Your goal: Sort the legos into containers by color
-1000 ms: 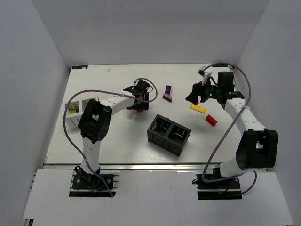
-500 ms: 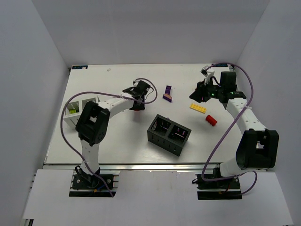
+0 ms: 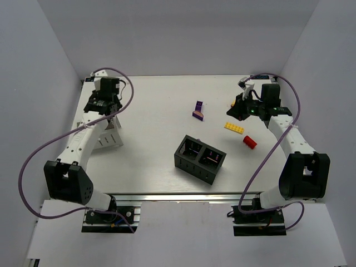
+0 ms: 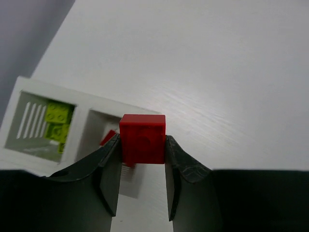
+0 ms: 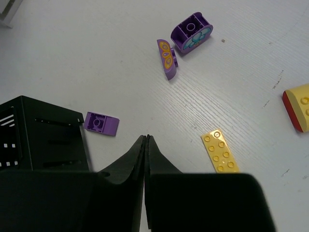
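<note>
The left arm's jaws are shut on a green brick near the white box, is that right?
No, the brick is red, not green; the left wrist view shows it. The left jaws are shut on it near the white box.

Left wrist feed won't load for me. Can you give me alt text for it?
The left gripper pinches a red brick between both fingers, with a white two-compartment box beyond it. Lime green bricks lie in one cell; a red piece shows in the other.

The left arm [image 3: 83,139] stretched toward the far left, the left gripper [image 4: 141,147] clamped on a red brick [image 4: 142,130], while the right gripper [image 5: 146,140] had its fingers pressed together.
</note>
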Controlling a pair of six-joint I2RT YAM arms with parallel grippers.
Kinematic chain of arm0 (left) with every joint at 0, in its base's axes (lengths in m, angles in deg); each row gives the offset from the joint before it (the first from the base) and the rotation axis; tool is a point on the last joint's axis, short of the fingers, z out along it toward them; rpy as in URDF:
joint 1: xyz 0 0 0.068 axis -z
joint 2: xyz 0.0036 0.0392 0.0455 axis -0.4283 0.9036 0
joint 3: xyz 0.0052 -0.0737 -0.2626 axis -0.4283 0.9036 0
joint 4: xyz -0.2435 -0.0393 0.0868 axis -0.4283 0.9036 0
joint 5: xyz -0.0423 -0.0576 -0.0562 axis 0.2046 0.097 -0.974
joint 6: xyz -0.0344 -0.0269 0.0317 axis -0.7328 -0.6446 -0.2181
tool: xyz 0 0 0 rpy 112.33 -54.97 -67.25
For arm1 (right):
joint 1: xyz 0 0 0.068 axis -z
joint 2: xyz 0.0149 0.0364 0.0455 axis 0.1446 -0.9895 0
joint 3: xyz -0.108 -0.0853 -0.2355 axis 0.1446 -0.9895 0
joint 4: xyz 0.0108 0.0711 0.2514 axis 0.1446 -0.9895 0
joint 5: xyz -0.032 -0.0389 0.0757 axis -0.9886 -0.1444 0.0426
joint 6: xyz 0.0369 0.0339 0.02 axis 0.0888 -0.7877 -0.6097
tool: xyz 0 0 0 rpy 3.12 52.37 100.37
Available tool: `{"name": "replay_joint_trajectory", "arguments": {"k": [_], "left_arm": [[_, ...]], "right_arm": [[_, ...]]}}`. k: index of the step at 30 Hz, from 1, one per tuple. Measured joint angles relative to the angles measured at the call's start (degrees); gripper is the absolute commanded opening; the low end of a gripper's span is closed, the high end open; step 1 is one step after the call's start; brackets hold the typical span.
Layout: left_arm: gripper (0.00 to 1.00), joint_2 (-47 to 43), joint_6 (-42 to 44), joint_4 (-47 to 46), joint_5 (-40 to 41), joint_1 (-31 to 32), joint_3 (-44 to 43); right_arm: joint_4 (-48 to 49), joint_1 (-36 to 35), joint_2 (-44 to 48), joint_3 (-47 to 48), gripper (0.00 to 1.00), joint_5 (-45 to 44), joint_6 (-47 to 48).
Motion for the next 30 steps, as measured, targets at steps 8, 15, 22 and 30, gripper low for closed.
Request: {"name": "replay_joint_trajectory", "arguments": {"k": [8,15,22,30], "left_arm": [[0.0,2.3,-0.9,3.1,-2.1,-9.1,8.8],[0.75,2.3,-0.6,1.9,-6.6,-10.6,10.6],[0.21,-2.3,-0.7,1.3,-11.0,-10.7,10.7],[0.43,-18.7,3.6,-12.5,-42.4,-9.6,19.1]], "right_arm": [[-1.0,0.0,-0.2,0.3,0.15,-0.3,0.0],[-1.6,0.0,-0.4,0.5,0.64,-0.8,0.8],[-4.8,0.0,-1.1,2.7,0.55,-6.8,6.3],[-15.8,0.7,-2.0,7.1,0.57,-21.6,18.8]]}}
